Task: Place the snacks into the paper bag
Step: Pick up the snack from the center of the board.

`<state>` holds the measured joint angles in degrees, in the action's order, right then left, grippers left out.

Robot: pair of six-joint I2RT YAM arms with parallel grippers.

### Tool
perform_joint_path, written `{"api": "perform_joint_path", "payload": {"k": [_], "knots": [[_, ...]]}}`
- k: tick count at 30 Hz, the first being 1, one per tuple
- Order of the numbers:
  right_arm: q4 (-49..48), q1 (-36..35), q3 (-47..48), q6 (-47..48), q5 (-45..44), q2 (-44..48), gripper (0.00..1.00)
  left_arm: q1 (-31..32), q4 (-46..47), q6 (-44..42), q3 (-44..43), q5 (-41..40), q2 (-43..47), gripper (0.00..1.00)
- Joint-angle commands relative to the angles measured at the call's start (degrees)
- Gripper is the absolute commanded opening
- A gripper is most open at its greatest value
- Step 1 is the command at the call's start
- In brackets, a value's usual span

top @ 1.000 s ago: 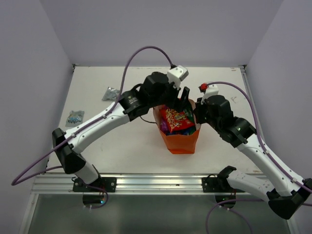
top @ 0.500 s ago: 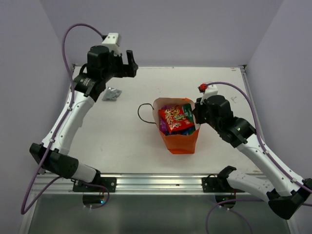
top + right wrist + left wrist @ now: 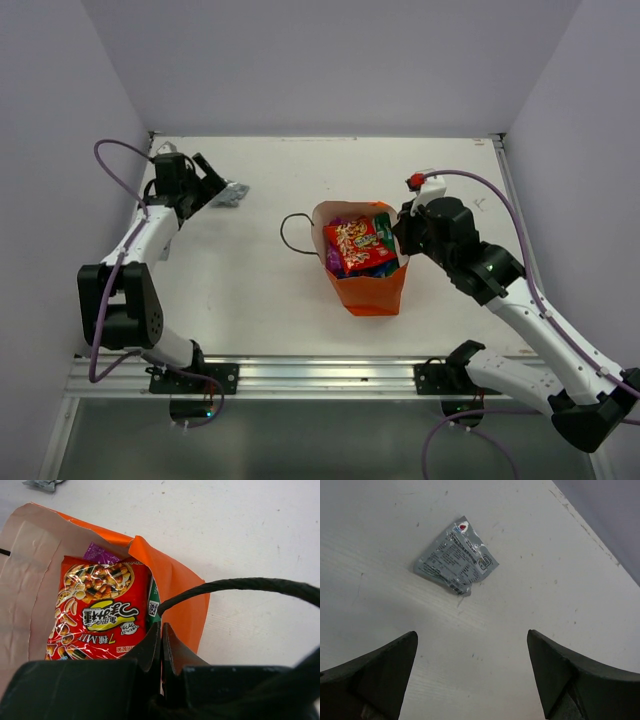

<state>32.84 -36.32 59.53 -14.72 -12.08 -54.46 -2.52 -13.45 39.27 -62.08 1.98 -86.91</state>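
hovering wide over silver-grey packet [image 3: 456, 556] — left claw [image 3: 471, 636]; right claw [image 3: 161, 629] pinching paper bag [image 3: 176, 586] rim

left arm [image 3: 145, 235] and right arm [image 3: 545, 320]: white rounded link shells between bulky black joint housings. thin purple cable [image 3: 465, 171] off each wrist, trailing down toward the base. black base plates [image 3: 195, 378] bolted to a silver rail [image 3: 320, 372]; small green light [image 3: 207, 410] under the left base. white wrist block with a red spot [image 3: 416, 180] on the right arm. left gripper [image 3: 472, 675]: two broad, matte, dark grey wedge fingers. right gripper [image 3: 161, 630]: black, tapering, flat-faced fingers on a black body.
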Motion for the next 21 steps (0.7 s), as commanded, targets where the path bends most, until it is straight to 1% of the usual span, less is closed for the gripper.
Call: {"api": "perform_joint_path", "payload": {"k": [1,3,5,6,11,15,19,21], "knots": [[-3.75,-0.16,0.33,0.75,1.88,1.19,0.0,-0.64,10.99,10.73,1.61,-4.52,-2.81,0.94],[-4.01,-0.16,0.33,0.75,2.23,1.37,0.0,-0.73,12.39,15.04,2.4,-5.4,-5.62,0.91],[-4.27,-0.16,0.06,0.66,2.14,1.37,0.0,-0.81,16.08,19.15,3.28,-6.02,-7.3,0.88],[-4.28,-0.16,0.06,0.66,2.23,1.28,0.0,-0.82,18.44,20.49,3.98,-5.93,-9.04,0.87],[-3.92,-0.07,0.41,0.83,2.14,0.41,0.0,-0.64,22.06,26.2,4.34,-7.86,-13.63,0.83],[-3.92,-0.07,0.76,0.92,2.06,-0.3,0.0,-0.46,26.1,26.92,5.22,-9.45,-16.26,0.81],[-3.92,-0.07,1.29,1.01,2.06,-1.53,0.0,-0.03,26.46,27.35,3.82,-9.36,-19.6,0.8],[-3.92,-0.07,1.47,1.01,2.15,-1.88,0.0,0.06,27.34,27.88,3.73,-9.1,-21.36,0.77]]}}
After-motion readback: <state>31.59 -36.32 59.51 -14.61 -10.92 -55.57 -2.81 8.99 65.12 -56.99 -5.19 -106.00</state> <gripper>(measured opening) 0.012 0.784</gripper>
